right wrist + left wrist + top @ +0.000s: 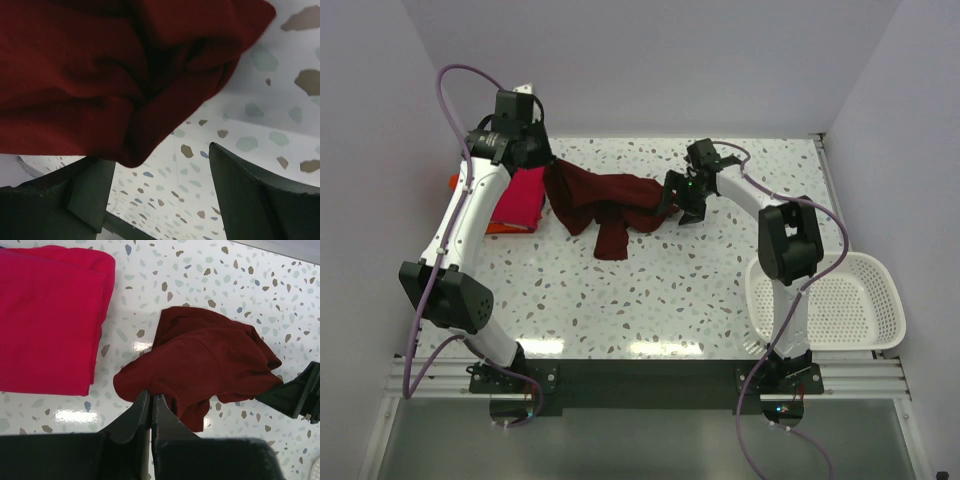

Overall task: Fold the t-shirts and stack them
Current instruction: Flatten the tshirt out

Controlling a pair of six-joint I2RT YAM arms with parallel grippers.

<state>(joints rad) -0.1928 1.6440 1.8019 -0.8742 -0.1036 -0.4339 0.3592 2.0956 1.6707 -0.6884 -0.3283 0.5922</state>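
Note:
The dark maroon t-shirt (610, 205) lies crumpled across the back middle of the table. My left gripper (545, 160) is shut on its left edge; in the left wrist view the fingertips (151, 396) pinch a fold of the maroon cloth (210, 360). My right gripper (678, 205) stands open at the shirt's right end. In the right wrist view the maroon cloth (100, 75) hangs over the left finger (92, 190), and its edge sits between the jaws (161, 162). A folded magenta-pink t-shirt (520, 198) (45, 320) rests at the left, on top of an orange one (498, 228).
A white slotted basket (840, 300) stands at the near right by the right arm's base. The right gripper's black body (300, 395) shows at the right edge of the left wrist view. Speckled tabletop (650, 290) stretches in front of the shirts.

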